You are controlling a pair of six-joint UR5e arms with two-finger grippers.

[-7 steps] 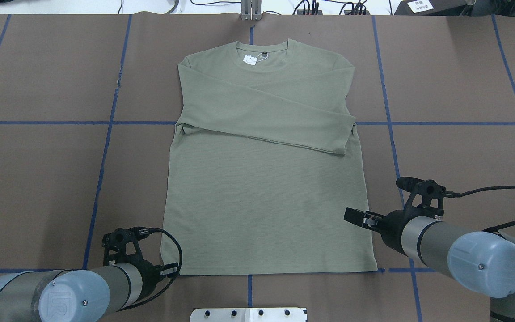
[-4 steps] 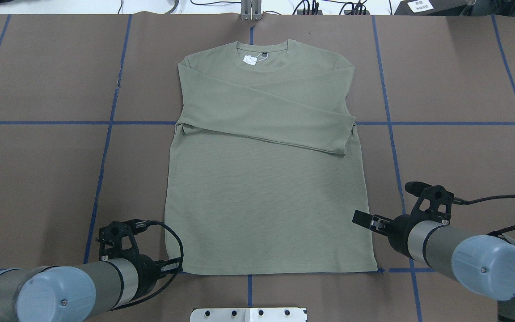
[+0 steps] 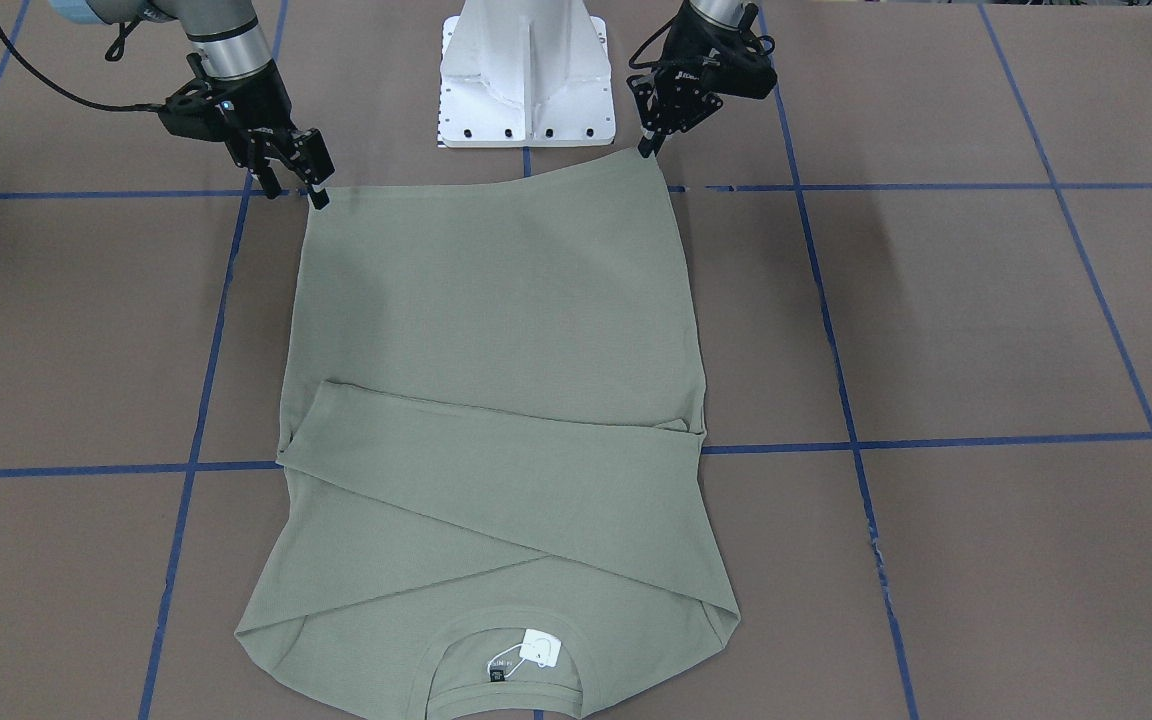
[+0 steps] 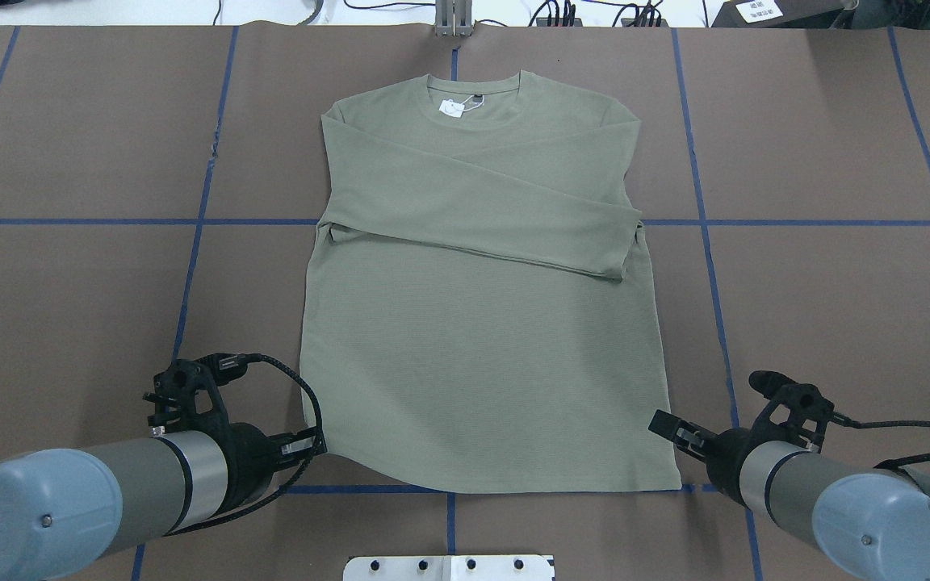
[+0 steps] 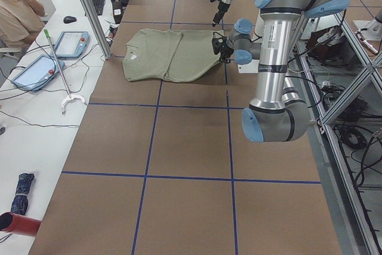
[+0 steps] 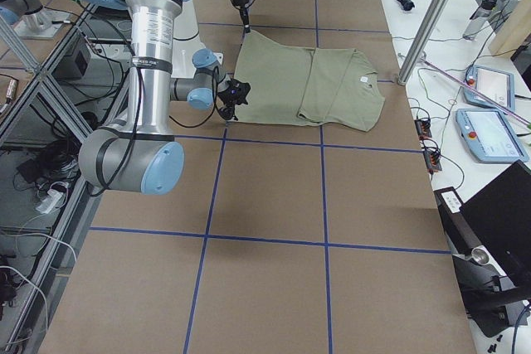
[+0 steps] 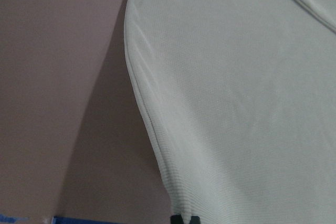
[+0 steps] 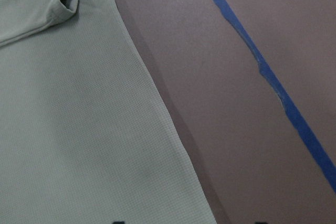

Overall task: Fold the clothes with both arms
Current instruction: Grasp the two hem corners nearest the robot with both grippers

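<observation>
Now, at the near-left hem corner, the left fingers (image 4: pixel 303 445) look pinched together on the shirt (image 4: pixel 481 339), and that corner rides well off the table (image 4: pixel 69 282). The shirt lies flat mid-table, collar toward the far edge, sleeves crossed over the chest. At the near-right hem corner the right fingers (image 4: pixel 667 425) stand apart, straddling the side edge without gripping. To do this well, the right pair should settle lower, take both layers at the corner, and close before either arm lifts, so the hem rises level toward the collar.
</observation>
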